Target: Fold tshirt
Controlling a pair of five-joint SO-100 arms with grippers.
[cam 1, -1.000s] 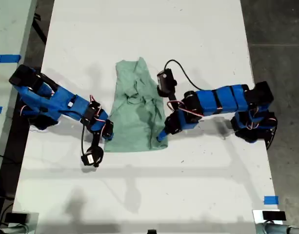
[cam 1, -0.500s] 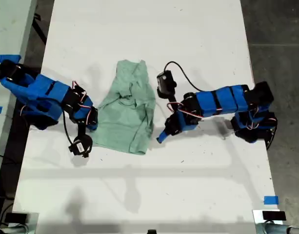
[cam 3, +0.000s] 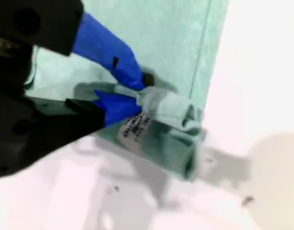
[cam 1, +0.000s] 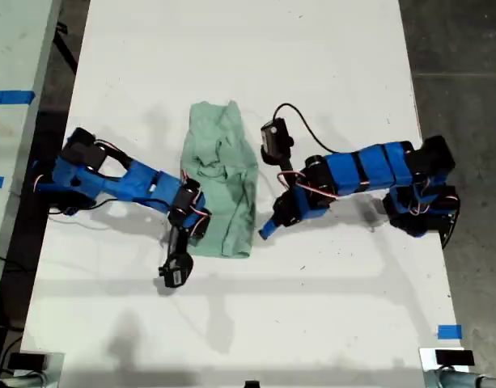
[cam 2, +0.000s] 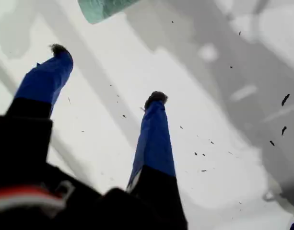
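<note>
**Shirt bunched mid-counter, one pincer pinching cloth**

The tshirt (cam 1: 221,187) lies crumpled lengthwise in the middle of the white counter (cam 1: 248,56). My second pincer (cam 3: 132,93) is clamped on a fold of its edge — at the exterior view's left. My first pincer (cam 2: 108,72) stands spread wide and empty over bare counter, just beside the shirt's other edge.

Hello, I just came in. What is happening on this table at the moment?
Two blue robot arms are working on a pale green tshirt lying bunched on the white table. My second pincer is shut on a fold of the cloth, at the shirt's edge on the exterior view's left. My first pincer is open and holds nothing; it hangs over bare table just off the shirt's other edge. The fold is not finished.
</note>
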